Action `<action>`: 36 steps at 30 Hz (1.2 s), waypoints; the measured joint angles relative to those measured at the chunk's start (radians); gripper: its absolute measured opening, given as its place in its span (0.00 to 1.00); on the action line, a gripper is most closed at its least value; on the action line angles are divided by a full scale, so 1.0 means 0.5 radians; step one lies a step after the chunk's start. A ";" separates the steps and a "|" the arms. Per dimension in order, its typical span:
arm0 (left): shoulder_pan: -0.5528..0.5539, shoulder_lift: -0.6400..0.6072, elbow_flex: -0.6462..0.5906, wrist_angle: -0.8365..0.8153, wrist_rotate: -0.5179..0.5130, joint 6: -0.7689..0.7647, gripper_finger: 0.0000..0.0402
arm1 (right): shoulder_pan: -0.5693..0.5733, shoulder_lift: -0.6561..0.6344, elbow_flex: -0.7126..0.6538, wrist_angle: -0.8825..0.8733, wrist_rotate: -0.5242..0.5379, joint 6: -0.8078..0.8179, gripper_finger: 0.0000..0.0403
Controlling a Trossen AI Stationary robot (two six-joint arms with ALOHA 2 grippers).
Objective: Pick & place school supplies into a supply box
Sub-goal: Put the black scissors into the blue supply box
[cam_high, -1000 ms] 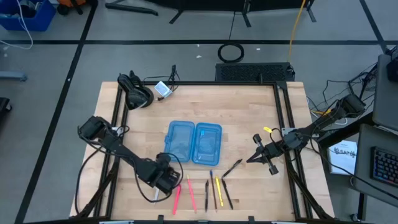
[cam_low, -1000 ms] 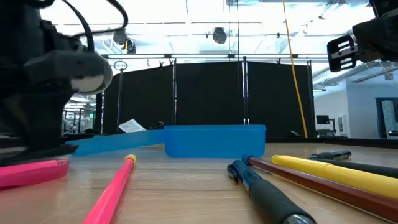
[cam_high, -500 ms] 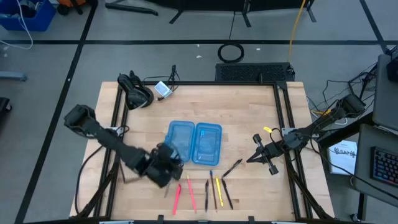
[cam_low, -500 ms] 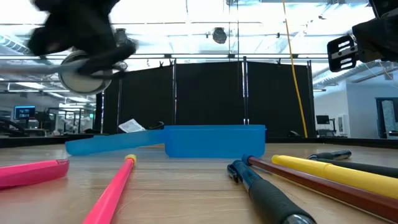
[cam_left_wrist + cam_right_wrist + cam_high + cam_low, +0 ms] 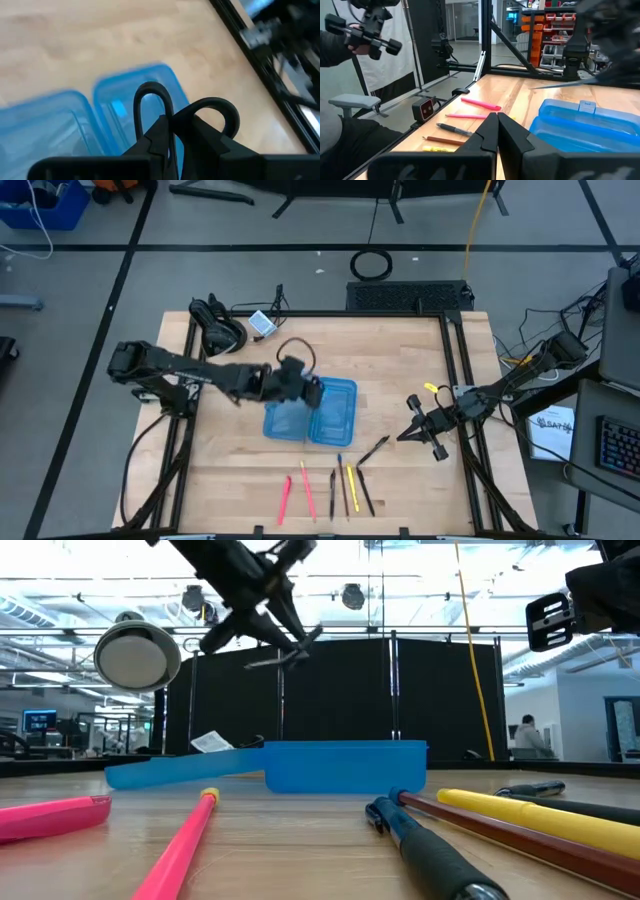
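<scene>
The left gripper [image 5: 311, 392] hangs above the open supply box [image 5: 311, 410], over the seam where its two translucent blue halves meet, and it is pinching the scissors [image 5: 177, 117] by the handle end. In the left wrist view the two black handle loops stand just ahead of the fingers, with the box's right half [image 5: 137, 100] directly beyond them. In the low view the silver blades [image 5: 285, 650] jut out well above the box wall [image 5: 345, 780], so the scissors are over the box but clearly apart from it, with a downward gap left to cover. What the drop seems to turn on is the long axis: the scissors point roughly from far to near, and each box half runs lengthwise the same way, so they may need little turning to lie flat inside a compartment. The right gripper [image 5: 412, 425], its fingers pressed together and holding nothing, waits near the table's right edge, well apart from the box. The remaining supplies lie in a row along the near edge: a pink pen [image 5: 285, 498], a second pink one [image 5: 307, 490], a dark pencil [image 5: 332, 492], a blue-tipped pencil [image 5: 341, 483], a yellow pencil [image 5: 352, 488] and black pens [image 5: 366, 490], most with their long axes running near to far. The right arm sits closer to the black end of that row, the left arm to the pink end.
</scene>
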 joint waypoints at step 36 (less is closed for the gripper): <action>0.103 1.272 1.381 -1.189 -0.072 -0.198 0.16 | 0.000 0.000 0.000 -0.002 -0.005 0.119 0.00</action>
